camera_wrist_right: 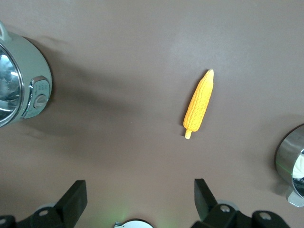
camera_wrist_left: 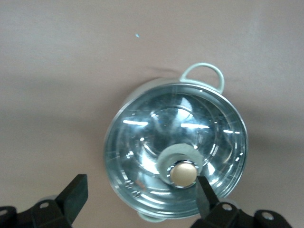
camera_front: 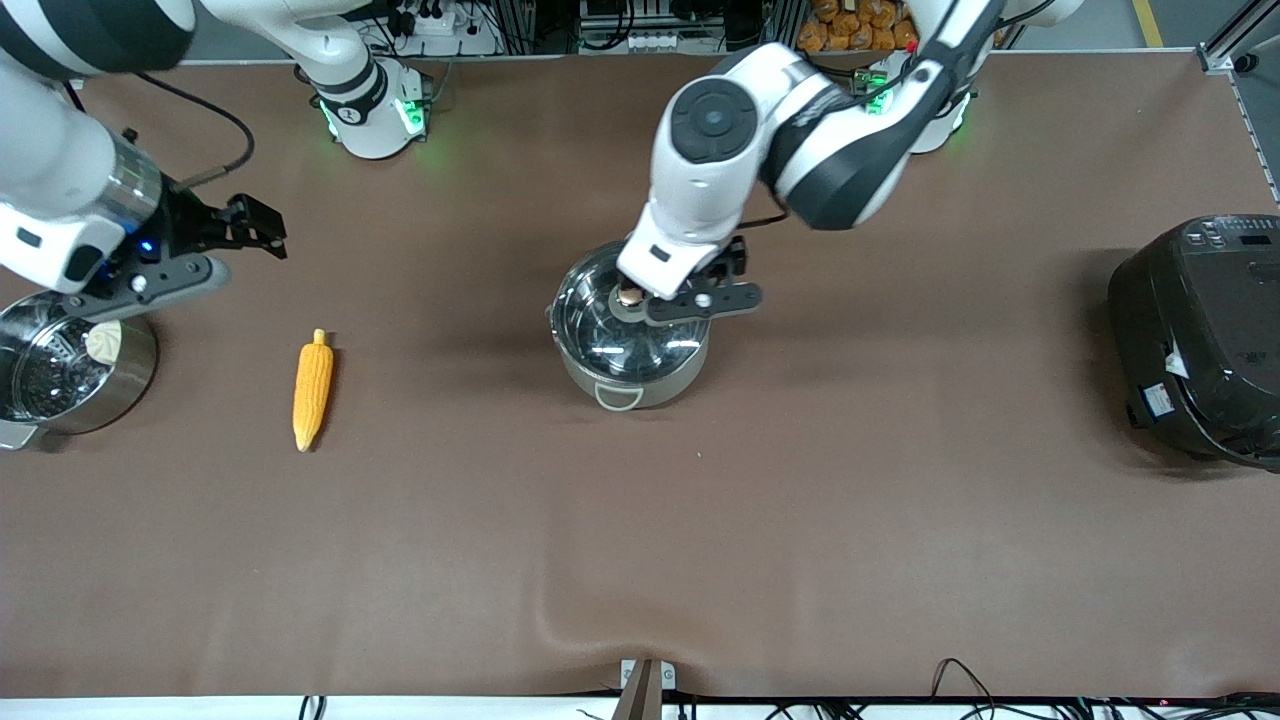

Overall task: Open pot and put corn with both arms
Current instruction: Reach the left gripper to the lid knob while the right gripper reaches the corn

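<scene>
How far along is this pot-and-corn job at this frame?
Nothing is done yet: the lid sits on the pot. In hand: the left gripper, open, is over the lid with one finger beside the knob. Left: lifting the lid and moving the corn, which lies untouched; the right gripper waits, open.

Lidded pale green pot [camera_front: 630, 345] mid-table; yellow corn [camera_front: 312, 389] flat, toward right arm's end.

We see a brown table [camera_front: 820, 520] carrying four things. The lidded pot [camera_front: 630, 345] stands mid-table, and the corn [camera_front: 312, 390] lies between it and the steamer pot [camera_front: 70, 375]. The black rice cooker [camera_front: 1200, 335] sits at the left arm's end.
</scene>
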You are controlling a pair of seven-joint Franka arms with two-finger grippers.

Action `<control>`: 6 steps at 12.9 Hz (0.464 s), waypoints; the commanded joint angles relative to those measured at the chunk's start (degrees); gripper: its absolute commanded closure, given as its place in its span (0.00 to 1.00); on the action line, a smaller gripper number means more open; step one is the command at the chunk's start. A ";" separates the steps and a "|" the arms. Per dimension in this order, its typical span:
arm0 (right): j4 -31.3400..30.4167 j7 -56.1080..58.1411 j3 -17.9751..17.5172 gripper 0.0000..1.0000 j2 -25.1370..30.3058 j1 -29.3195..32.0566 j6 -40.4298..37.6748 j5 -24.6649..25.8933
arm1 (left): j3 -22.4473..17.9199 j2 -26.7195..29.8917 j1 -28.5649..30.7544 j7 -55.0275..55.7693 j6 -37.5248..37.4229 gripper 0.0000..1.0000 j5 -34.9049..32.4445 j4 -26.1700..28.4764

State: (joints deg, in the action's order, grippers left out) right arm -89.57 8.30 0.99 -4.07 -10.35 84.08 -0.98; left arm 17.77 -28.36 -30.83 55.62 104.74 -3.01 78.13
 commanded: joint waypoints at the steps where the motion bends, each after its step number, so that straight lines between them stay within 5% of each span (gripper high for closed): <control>1: 1.15 0.39 0.59 0.00 -3.12 0.33 -0.23 0.54 | -1.41 -3.28 -3.17 1.68 0.73 0.00 -1.47 -2.46; 6: -1.12 -0.74 1.38 0.00 -13.30 5.04 3.45 0.20 | -8.53 -7.23 -12.40 6.17 3.71 0.00 -2.53 -2.54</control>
State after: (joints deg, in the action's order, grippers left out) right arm -90.30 8.07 2.39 -11.88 -9.06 85.86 -0.83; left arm 11.49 -33.96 -40.71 60.33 107.63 -3.76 77.73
